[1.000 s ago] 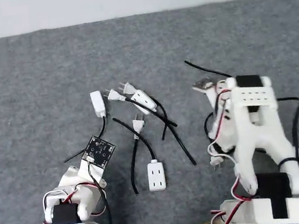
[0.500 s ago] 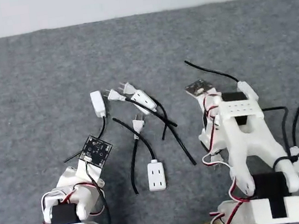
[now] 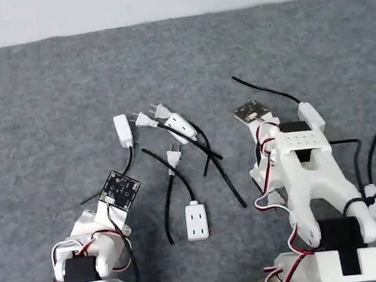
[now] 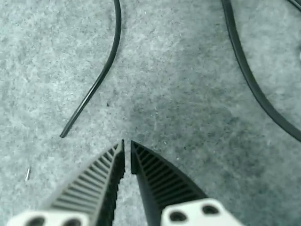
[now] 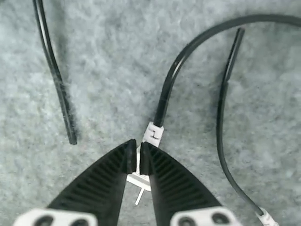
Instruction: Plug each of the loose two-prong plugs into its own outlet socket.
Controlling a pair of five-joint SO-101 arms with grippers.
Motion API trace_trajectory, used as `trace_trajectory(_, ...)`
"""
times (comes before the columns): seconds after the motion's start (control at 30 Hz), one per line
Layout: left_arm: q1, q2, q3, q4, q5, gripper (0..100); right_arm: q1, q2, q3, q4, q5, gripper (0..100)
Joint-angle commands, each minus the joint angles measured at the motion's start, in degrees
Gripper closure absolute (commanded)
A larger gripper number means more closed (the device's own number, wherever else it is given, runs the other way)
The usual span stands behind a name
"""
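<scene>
Pretty much nothing's plugged in yet: a loose plug (image 3: 174,156) and an outlet socket (image 3: 196,222) lie apart mid-table, the right gripper (image 5: 137,142) is pinched narrow just above another plug (image 5: 153,133), and the left gripper (image 4: 127,142) is nearly closed, holding nothing.

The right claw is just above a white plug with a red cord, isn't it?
Not quite. The right claw is just above a white plug, but its cord is black, not red. The right wrist view shows it.
</scene>
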Motion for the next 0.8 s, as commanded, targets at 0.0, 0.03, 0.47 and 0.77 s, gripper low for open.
trace_trajectory(0.0, -0.53, 0.18, -2.24, -1.67, -0.53, 99, 0.48, -2.77, -0.18, -0.92, -0.09, 97.1)
trace_trajectory(0.03, -0.53, 0.18, -2.24, -1.67, -0.53, 99, 0.48, -2.77, -0.09, -1.36, -0.09, 96.4)
trace_trajectory(0.47, -0.7, 0.18, -2.24, -1.58, -2.46, 99, 0.31, 6.02, -2.99, -1.89, 0.0, 97.2)
trace_trajectory(0.77, -0.7, 0.18, -2.24, -1.58, -2.46, 99, -2.42, 6.02, -2.55, 0.22, 2.46, 93.1)
